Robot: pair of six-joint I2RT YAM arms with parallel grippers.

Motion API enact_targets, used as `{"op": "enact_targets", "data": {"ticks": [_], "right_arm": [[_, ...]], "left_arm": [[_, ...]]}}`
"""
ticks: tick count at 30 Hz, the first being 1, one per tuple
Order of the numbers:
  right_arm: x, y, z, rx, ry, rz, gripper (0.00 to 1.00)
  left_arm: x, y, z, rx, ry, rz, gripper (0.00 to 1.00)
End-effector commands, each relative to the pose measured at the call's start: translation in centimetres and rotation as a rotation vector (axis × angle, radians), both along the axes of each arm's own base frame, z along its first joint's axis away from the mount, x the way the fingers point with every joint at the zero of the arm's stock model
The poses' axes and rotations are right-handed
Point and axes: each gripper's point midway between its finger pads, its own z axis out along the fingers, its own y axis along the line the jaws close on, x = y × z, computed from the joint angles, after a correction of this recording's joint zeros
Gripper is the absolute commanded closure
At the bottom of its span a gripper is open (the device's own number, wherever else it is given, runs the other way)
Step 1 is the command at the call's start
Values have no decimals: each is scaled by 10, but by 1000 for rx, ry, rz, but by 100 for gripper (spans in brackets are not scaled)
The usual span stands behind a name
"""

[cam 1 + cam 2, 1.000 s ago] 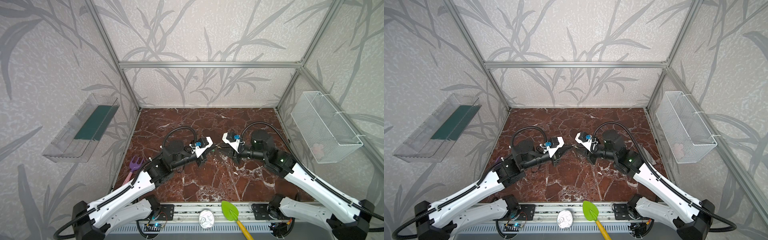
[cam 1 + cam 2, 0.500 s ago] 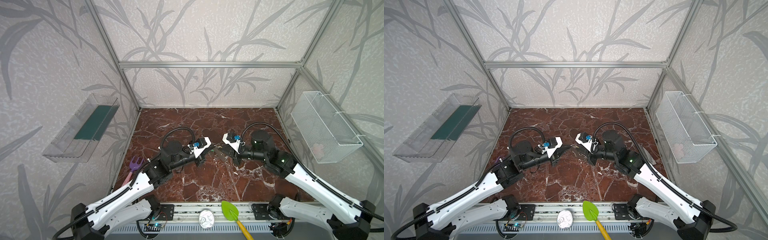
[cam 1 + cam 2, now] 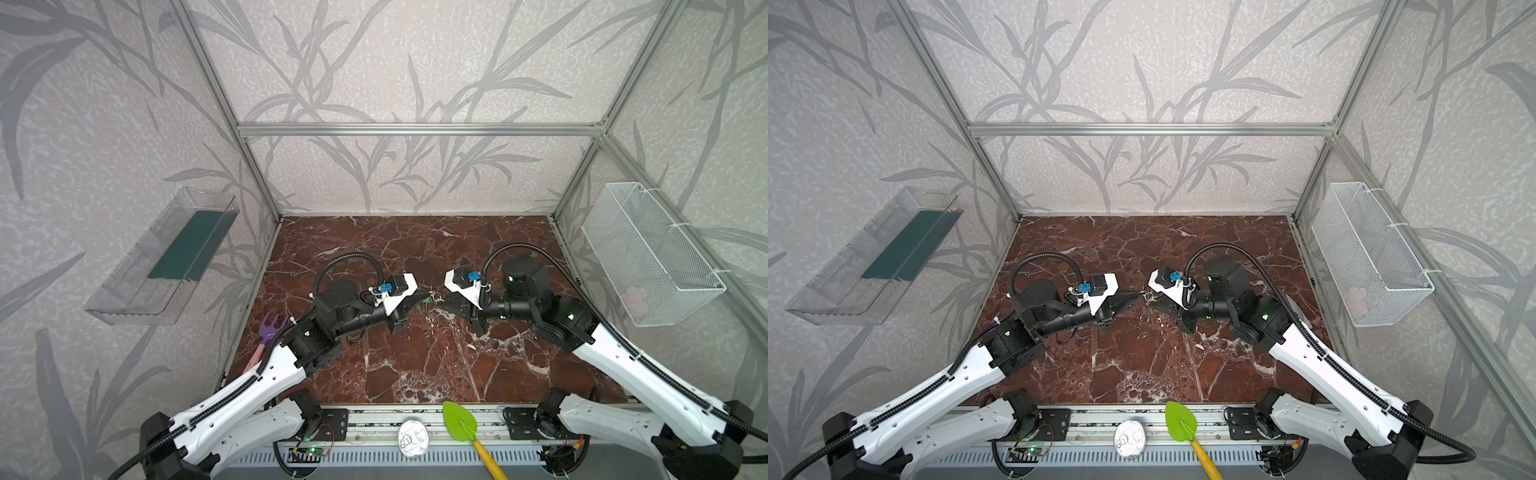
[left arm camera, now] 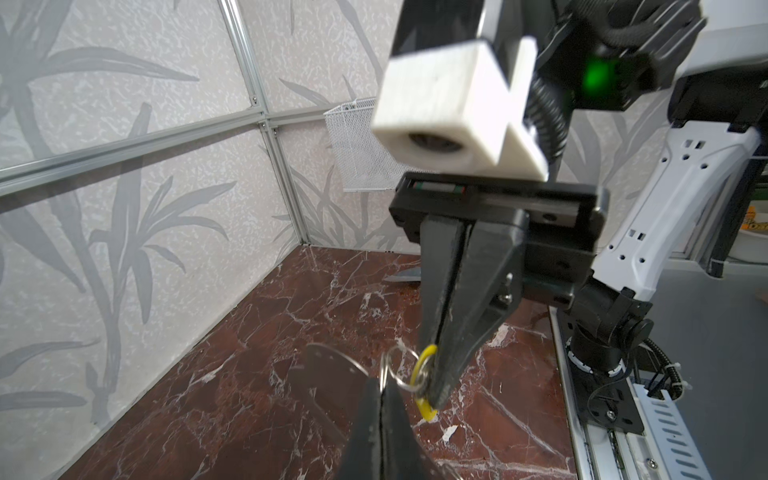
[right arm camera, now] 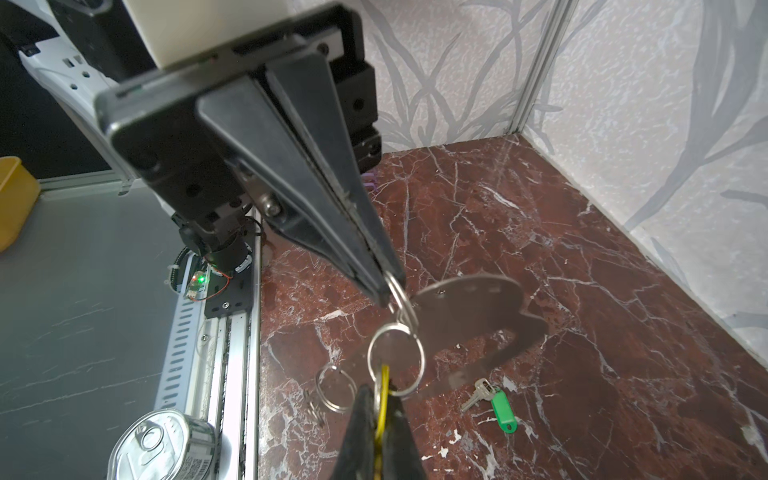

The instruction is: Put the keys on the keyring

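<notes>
Left claw clamps the flat grey D-shaped metal keyring by its wire loop — right claw clamps the yellow plastic key tag.

The bench is glossy red-brown marble with white veins. The keyring is flat grey metal, smooth and dull. At the keyring's edge, thin wire rings gleam like polished steel. Near the keyring, the silvery metal key has a glossy green plastic tag. The yellow tag near the keyring looks plastic too.
</notes>
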Motion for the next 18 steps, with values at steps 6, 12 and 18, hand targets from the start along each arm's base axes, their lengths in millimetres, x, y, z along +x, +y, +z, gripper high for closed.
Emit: {"op": "enact_targets", "data": {"ticks": [6, 12, 18], "right_arm": [[-19, 9, -6, -9, 68, 132, 100], [-26, 17, -5, 6, 99, 209, 100], [-35, 24, -2, 36, 122, 300, 100]], "left_arm": [[-13, 6, 31, -139, -36, -78, 100], [-15, 2, 29, -178, -12, -114, 100], [-15, 0, 25, -218, 11, -134, 100]]}}
